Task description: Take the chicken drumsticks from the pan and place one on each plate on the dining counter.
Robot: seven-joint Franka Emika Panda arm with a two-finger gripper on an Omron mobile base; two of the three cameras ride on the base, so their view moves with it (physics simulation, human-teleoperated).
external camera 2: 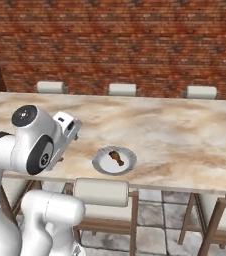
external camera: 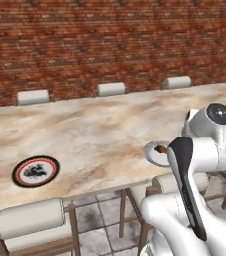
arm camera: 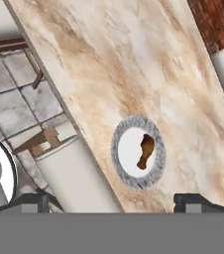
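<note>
One chicken drumstick is seen lying on the greyish-white rimmed plate, which sits on the desk near its front edge, just behind a chair back. In the hand view the same drumstick is found just right of the plate's centre, its thick end toward 12 o'clock and its thin bone end toward 6 o'clock. That half of the task is judged done.

The white plate with the dark and red ring is placed well apart, at about 9 o'clock along the desk in the left base view, and no drumstick is seen on it. A second drumstick is therefore judged still to be delivered there.

The pincer is held above the filled plate; its fingertips are set wide apart, and nothing is gripped between them.
</note>
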